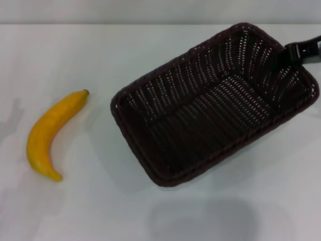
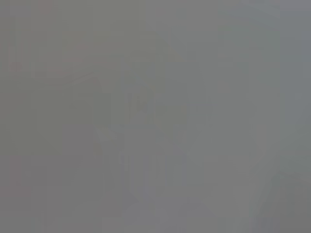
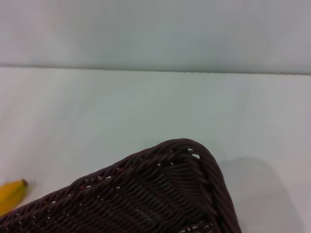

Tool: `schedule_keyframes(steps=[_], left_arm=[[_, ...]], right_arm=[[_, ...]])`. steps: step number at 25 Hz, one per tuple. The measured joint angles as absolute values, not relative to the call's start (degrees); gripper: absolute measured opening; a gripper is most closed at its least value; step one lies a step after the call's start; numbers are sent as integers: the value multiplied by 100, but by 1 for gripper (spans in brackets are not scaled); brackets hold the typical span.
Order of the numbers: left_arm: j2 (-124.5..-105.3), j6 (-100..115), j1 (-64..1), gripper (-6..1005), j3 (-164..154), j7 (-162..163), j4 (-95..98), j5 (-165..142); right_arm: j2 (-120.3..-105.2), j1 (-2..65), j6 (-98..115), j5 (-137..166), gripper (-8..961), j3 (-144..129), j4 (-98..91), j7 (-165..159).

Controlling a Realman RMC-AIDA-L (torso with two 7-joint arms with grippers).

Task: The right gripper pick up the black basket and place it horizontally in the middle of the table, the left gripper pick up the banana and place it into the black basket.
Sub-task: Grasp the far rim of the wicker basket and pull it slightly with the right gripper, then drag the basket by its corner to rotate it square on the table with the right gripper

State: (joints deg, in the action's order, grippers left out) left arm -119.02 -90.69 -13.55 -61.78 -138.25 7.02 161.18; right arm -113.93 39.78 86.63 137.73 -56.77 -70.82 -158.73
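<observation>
The black basket sits tilted on the white worktop, long axis diagonal; the right gripper clamps its far right rim. The banana lies left, stem pointing away.

Plain grey wall at the back of the scene.
It runs as a narrow, even band across the top of the head view. The right wrist view shows it as a wider, pale, smooth stretch.
</observation>
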Motion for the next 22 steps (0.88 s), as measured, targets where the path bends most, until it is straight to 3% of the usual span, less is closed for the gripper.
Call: schedule_keyframes(steps=[11, 22], left_arm=[[-11874, -9017, -1336, 867, -6178, -13798, 767, 16120], [-11831, -8891, -1333, 867, -6167, -13799, 782, 16134]], right_arm=[[-11615, 3112, 8324, 12985, 162, -5340, -7552, -16270], [-11610, 2102, 7429, 11792, 163, -5938, -7533, -16264]])
